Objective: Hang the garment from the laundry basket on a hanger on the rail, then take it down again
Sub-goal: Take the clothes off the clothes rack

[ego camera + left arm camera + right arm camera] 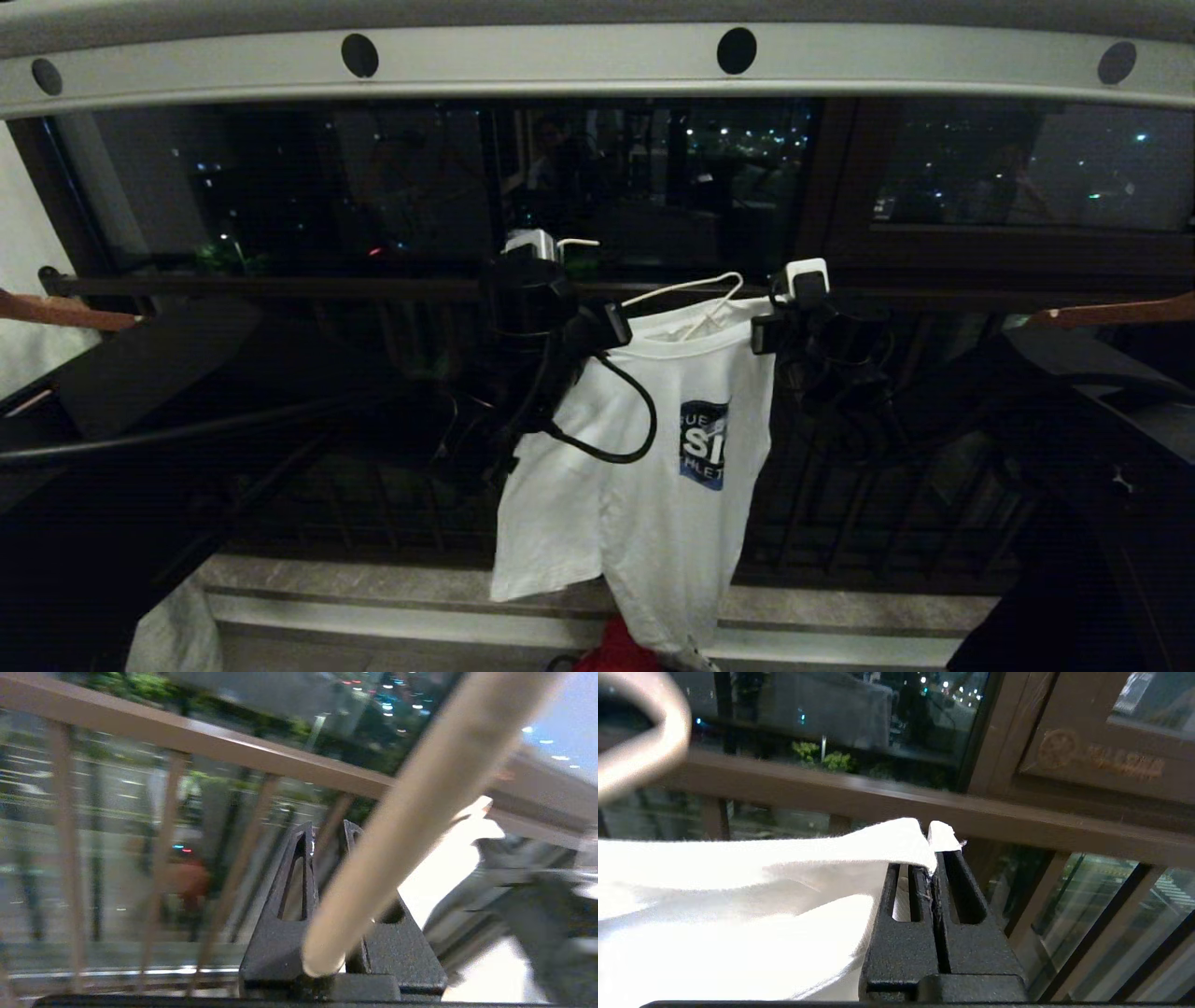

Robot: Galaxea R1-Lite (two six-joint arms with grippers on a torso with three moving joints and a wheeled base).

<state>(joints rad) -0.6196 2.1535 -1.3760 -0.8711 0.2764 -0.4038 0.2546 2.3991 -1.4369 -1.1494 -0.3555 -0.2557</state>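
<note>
The white garment (635, 485) with a blue chest print hangs in mid-air between my two grippers, draped on the white wire hanger (691, 289). The hanger's hook sits well below the grey rail (560, 56) and apart from it. My left gripper (616, 322) is shut on the hanger's wire (420, 802), which runs slantwise between its fingers (292, 882). My right gripper (766, 331) is shut on a fold of the garment (738, 905) at the other shoulder, with cloth poking past its fingertips (934, 856). The laundry basket is out of view.
A dark balcony railing bar (280, 285) crosses just behind the grippers, with window glass behind it. Brown wooden hangers (56, 313) (1120, 313) poke in at both sides. A red cloth (616, 653) lies low under the shirt's hem, by a stone ledge (373, 583).
</note>
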